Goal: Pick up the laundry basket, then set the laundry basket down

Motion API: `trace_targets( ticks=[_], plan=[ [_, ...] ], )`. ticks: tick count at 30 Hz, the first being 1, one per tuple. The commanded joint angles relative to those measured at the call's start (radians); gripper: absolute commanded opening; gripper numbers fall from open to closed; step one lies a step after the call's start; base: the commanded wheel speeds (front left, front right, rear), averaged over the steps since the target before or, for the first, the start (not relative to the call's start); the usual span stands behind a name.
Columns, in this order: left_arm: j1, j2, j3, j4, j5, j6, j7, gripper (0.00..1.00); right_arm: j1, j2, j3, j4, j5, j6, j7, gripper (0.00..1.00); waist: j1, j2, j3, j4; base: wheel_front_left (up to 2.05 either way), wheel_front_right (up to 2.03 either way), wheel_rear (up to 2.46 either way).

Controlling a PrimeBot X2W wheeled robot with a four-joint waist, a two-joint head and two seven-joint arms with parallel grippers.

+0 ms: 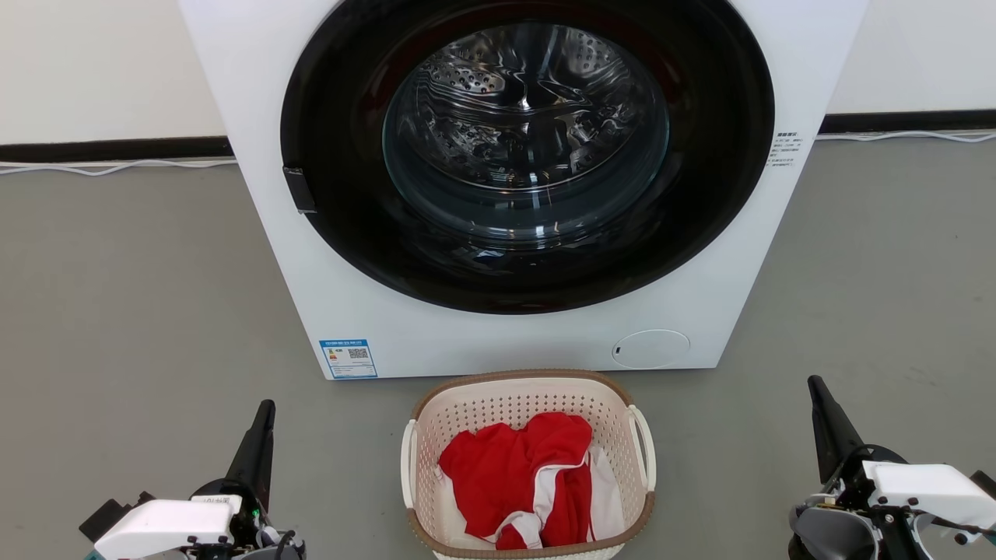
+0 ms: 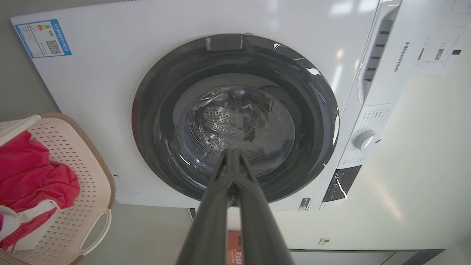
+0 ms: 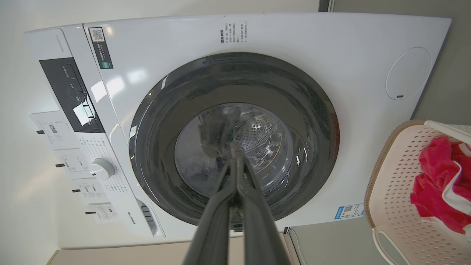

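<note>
Laundry basket (image 1: 482, 412): matt cream plastic w/ punched holes, brown woven-look rim; inside it soft red & white cloth (image 1: 513, 467), creased. Washing machine (image 1: 498, 346) body smooth, glossy white, metal or plastic can't tell; door (image 1: 342, 233) glossy black w/ clear glass, drum (image 1: 529, 101) shiny perforated metal. Floor (image 1: 117, 272) matt grey, smooth.

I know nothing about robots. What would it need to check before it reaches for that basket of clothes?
1. Laundry basket upright on the floor: ok.
2. Both white side handles uncovered: ok.
3. Red and white clothes inside the rim: ok.
4. Left gripper open for a handle: not ok, shut.
5. Right gripper open: not ok, shut.
6. Gap to the washing machine: cannot tell.
</note>
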Motion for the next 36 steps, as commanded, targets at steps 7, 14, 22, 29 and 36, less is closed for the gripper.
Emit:
trace_targets(
  ticks=[7, 14, 22, 29, 36],
  plan=[
    [-0.056, 0.011, 0.031, -0.029, -0.005, -0.007, 0.006, 0.0, -0.024, -0.003, 0.019, -0.031, 0.007, 0.007, 0.008, 0.0, 0.0, 0.0, 0.0, 0.0, 0.0, 0.0, 0.0],
    [-0.056, 0.011, 0.031, -0.029, -0.005, -0.007, 0.006, 0.0, -0.024, -0.003, 0.019, -0.031, 0.007, 0.007, 0.008, 0.0, 0.0, 0.0, 0.0, 0.0, 0.0, 0.0, 0.0],
    [-0.056, 0.011, 0.031, -0.029, -0.005, -0.007, 0.006, 0.0, -0.024, -0.003, 0.019, -0.031, 0.007, 0.007, 0.008, 0.0, 0.0, 0.0, 0.0, 0.0, 0.0, 0.0, 0.0],
    [-0.056, 0.011, 0.031, -0.029, -0.005, -0.007, 0.006, 0.0, -0.024, -0.003, 0.019, -0.031, 0.007, 0.007, 0.008, 0.0, 0.0, 0.0, 0.0, 0.0, 0.0, 0.0, 0.0],
    [-0.056, 0.011, 0.031, -0.029, -0.005, -0.007, 0.006, 0.0, -0.024, -0.003, 0.019, -0.031, 0.007, 0.007, 0.008, 0.0, 0.0, 0.0, 0.0, 0.0, 0.0, 0.0, 0.0]
  ],
)
